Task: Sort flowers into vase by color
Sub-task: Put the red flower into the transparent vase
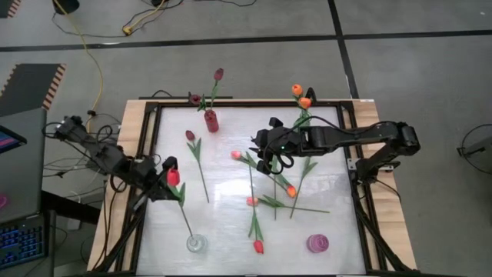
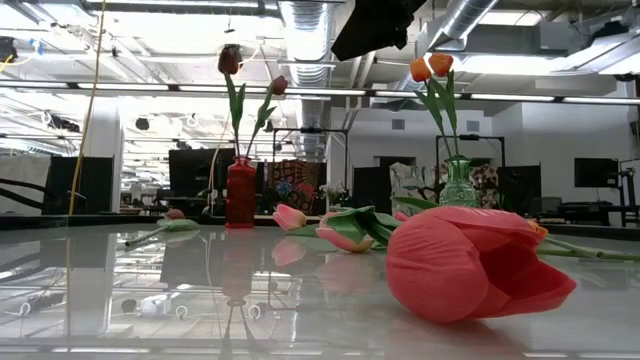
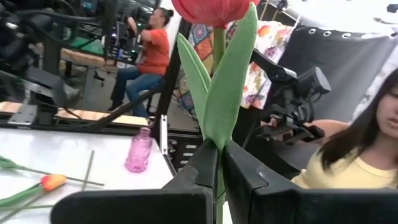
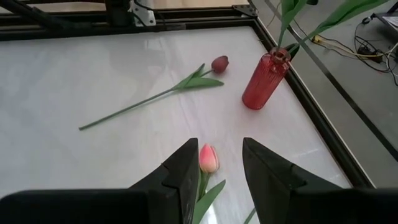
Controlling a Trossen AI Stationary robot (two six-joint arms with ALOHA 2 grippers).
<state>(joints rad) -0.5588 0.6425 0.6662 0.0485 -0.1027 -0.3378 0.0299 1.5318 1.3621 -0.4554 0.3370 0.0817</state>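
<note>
The room was big and bright. Long lights (image 2: 150, 88) ran across the ceiling beside fat silver pipes (image 2: 310, 30). The floor (image 1: 231, 61) was grey with dark lines, and a yellow cable (image 1: 88, 54) lay on it. Behind the bench, a person in an orange shirt (image 3: 152, 46) sat at a desk. A person in a yellow top (image 3: 354, 155) sat closer, near a dark curtain (image 3: 348, 62).

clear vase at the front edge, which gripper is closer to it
Left. The left gripper, shut on a red tulip, hangs just behind the clear vase. The right gripper is open over the pink tulip, farther back and across.
</note>
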